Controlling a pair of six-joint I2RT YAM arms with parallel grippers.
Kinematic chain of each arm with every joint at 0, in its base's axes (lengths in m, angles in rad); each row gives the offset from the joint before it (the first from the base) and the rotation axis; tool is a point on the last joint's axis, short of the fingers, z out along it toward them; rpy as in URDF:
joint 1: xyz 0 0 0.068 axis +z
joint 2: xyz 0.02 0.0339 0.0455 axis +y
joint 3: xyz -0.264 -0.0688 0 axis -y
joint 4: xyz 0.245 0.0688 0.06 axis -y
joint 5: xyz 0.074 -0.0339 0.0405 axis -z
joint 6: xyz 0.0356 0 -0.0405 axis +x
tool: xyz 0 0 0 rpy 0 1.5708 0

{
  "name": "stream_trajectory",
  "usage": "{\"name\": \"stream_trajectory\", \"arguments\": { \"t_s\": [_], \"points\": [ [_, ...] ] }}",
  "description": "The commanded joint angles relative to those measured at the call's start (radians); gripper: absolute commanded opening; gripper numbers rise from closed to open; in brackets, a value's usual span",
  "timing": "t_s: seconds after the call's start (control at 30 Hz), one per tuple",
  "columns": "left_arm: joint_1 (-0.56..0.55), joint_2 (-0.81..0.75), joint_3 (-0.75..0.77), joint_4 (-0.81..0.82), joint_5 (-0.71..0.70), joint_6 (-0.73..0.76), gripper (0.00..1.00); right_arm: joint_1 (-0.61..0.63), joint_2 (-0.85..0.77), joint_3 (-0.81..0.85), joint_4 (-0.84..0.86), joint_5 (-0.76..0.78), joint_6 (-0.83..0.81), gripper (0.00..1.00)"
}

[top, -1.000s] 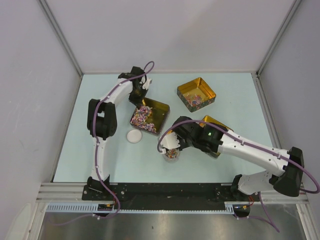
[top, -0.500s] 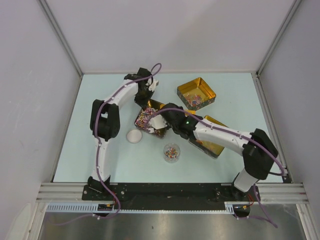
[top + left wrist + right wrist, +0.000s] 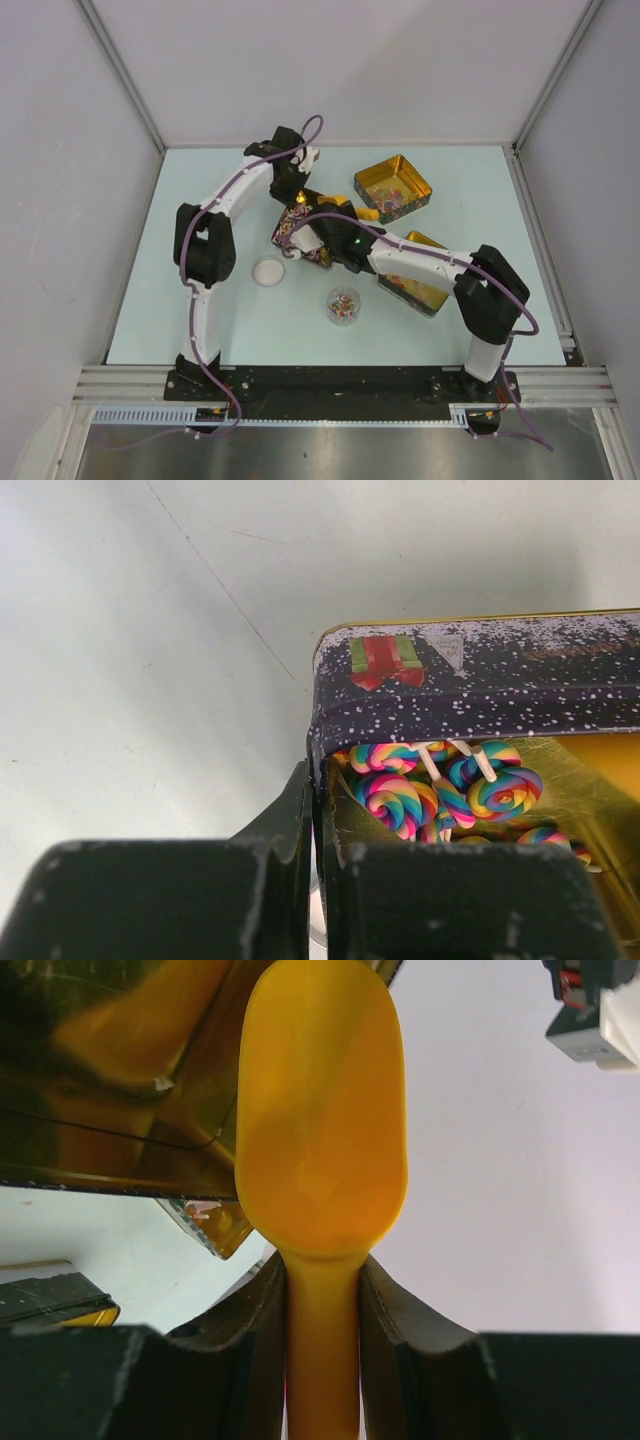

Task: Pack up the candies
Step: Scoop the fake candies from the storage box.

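The candies, rainbow swirls on white sticks, lay heaped in a dark speckled tin whose wall the left gripper clamped, over a pale blue table between plain grey walls. Further right, the right gripper pinched an orange scoop by its handle. The tin bore a red-and-green gift picture — its small writing was too blurred to read.

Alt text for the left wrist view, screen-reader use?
The jaws pinch a side wall of a dark, white-speckled tin with a gold interior. Rainbow swirl candies on white sticks lie inside; pale table behind.
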Motion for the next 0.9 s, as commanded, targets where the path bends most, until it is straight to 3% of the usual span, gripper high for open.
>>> {"name": "stream_trajectory", "arguments": {
  "t_s": [0.0,0.17,0.47,0.87],
  "points": [
    [-0.003,-0.089,0.011,0.011,0.030,-0.029,0.00,0.019,0.044,0.047,0.059,0.099,-0.113,0.00],
    [-0.008,-0.097,0.008,0.012,0.021,-0.031,0.00,0.035,0.081,0.057,0.030,0.133,-0.145,0.00],
    [-0.011,-0.106,0.003,0.017,0.018,-0.029,0.00,0.074,0.081,0.100,-0.117,0.019,-0.035,0.00],
    [-0.021,-0.111,0.001,0.017,0.019,-0.028,0.00,0.059,0.120,0.116,-0.168,-0.120,0.031,0.00]
  ]
}}
